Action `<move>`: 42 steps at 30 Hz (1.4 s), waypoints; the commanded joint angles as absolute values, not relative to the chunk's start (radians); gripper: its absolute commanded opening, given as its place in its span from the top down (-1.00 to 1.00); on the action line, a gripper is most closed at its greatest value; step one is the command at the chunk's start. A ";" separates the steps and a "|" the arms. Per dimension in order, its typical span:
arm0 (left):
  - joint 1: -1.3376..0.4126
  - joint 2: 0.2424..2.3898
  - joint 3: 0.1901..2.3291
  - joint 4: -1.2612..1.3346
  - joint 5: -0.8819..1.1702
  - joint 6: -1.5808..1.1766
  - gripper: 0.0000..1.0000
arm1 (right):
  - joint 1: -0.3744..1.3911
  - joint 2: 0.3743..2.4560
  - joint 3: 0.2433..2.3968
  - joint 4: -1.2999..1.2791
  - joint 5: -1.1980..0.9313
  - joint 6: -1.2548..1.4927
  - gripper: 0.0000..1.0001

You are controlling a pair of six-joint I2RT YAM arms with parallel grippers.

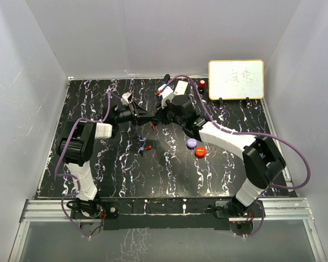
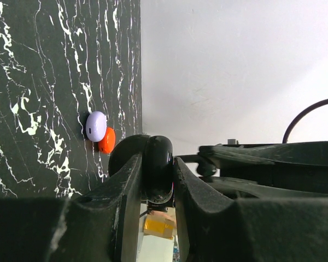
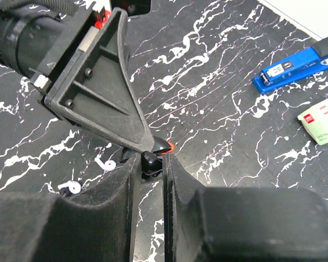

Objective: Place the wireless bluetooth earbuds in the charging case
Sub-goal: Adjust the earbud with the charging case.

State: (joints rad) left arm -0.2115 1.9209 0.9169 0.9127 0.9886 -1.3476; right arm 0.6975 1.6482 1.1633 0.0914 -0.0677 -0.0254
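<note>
- Lying loose on the counter [image 1: 169, 174], nearer the arm bases than the fingers are, a red earbud [image 1: 148, 146] and a purple earbud [image 1: 141, 147] sit just beside each other. The right wrist view shows two pale stemmed buds there, so at least three are still out.
- To their right a red case [image 1: 199, 152] and a purple case [image 1: 192, 143] touch each other. Both look closed, and nothing is gripping them.
- Above the counter's middle, the left fingers [image 2: 126, 185] clamp a glossy round black case [image 2: 158, 164] between their tips.
- The right fingers [image 3: 120, 185] meet them tip to tip, nearly shut around a small dark piece [image 3: 150, 161]. I cannot tell whether it is an earbud or part of that same black case. A fleck of red shows beside it, held or lying on the counter behind; that is also unclear.
- Farther off lie a blue gadget [image 3: 290, 68] and, at the back edge, a whiteboard [image 1: 236, 79].
- The task looks barely begun: no earbud can be seen seated in any case, and the loose buds all remain to be picked up and placed.
</note>
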 commanded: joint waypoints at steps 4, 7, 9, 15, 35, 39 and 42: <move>-0.215 1.925 0.938 0.963 1.015 -1.372 1.00 | 0.693 1.593 1.152 0.171 -0.036 -0.043 0.79; -0.214 1.923 0.935 0.974 1.017 -1.376 1.00 | 0.693 1.596 1.153 0.171 -0.038 -0.044 0.79; -0.215 1.920 0.933 0.983 1.017 -1.380 1.00 | 0.693 1.597 1.152 0.172 -0.039 -0.044 0.79; -0.214 1.914 0.934 0.995 1.019 -1.383 1.00 | 0.693 1.603 1.149 0.171 -0.037 -0.045 0.80; -0.217 1.888 0.938 0.990 1.020 -1.385 1.00 | 0.692 1.627 1.145 0.176 -0.055 -0.041 0.80; -0.217 1.883 0.940 0.988 1.020 -1.387 1.00 | 0.692 1.633 1.146 0.176 -0.059 -0.040 0.81; -0.218 1.880 0.942 0.988 1.020 -1.387 1.00 | 0.692 1.637 1.146 0.176 -0.061 -0.039 0.81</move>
